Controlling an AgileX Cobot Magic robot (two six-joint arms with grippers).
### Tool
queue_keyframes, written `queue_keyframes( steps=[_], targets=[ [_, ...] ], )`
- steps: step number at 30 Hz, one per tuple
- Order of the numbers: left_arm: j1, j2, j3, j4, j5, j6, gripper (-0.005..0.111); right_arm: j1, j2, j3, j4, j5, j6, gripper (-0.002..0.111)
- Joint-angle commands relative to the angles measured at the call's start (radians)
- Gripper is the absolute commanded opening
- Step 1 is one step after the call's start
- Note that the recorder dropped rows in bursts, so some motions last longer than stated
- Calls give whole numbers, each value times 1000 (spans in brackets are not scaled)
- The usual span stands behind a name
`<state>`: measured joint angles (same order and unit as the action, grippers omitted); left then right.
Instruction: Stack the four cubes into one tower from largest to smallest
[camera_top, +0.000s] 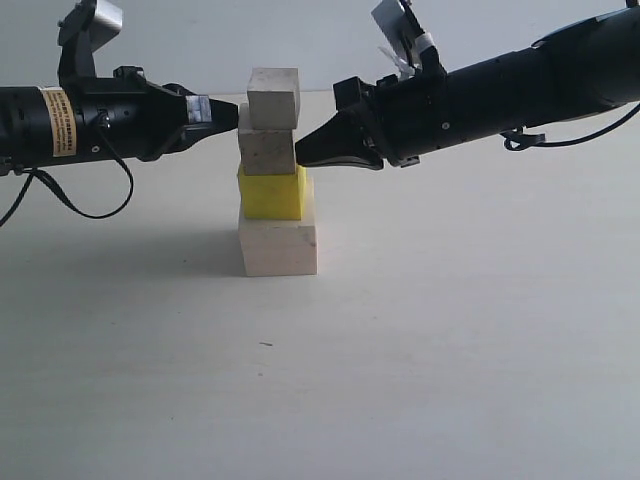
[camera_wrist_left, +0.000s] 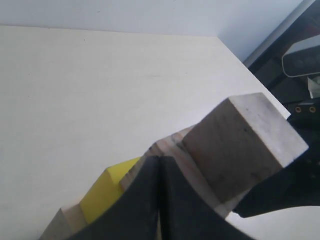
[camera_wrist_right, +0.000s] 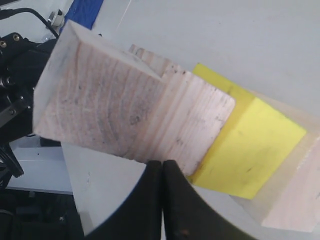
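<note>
tower (camera_top: 270, 165): all four cubes are stacked in one column on the table (camera_top: 460, 340), between the two arms.
order: large pale cube (camera_top: 278, 248) at base, yellow cube (camera_top: 272, 194) on it, then lower small cube (camera_top: 265, 152), then top small cube (camera_top: 274, 97).
left gripper (camera_top: 232, 113): fingers clenched, nothing held. Tip is set at the column's left side, near the seam of the two small cubes; contact cannot be told.
right gripper (camera_top: 303, 153): fingers clenched, empty. Tip is against or just beside the lower small cube's right face.
risk 1: small cubes could be shoved off by a sideways push from either tip, since nothing is gripped.
risk 2: top small cube is seated offset to the right and slightly turned, so it could be tipped by a knock on withdrawal.
axis: long axis vertical, pointed straight up. Layers are stepped; no lean is seen.
</note>
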<state>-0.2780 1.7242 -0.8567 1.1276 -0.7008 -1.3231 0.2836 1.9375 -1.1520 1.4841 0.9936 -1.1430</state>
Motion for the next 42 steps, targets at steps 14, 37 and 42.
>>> queue_keyframes(
  steps=[14, 37, 42],
  targets=[
    [0, -1, -7, -2, -10, -8, 0, 1, -5, -1, 0, 32, -46, 0],
    [0, -1, -26, 0, 14, 8, 0, 1, -5, -1, 2, 25, -8, 0],
    [0, -1, -26, 20, 15, -21, 0, 1, -44, -1, -82, -2, 99, 0]
  ],
)
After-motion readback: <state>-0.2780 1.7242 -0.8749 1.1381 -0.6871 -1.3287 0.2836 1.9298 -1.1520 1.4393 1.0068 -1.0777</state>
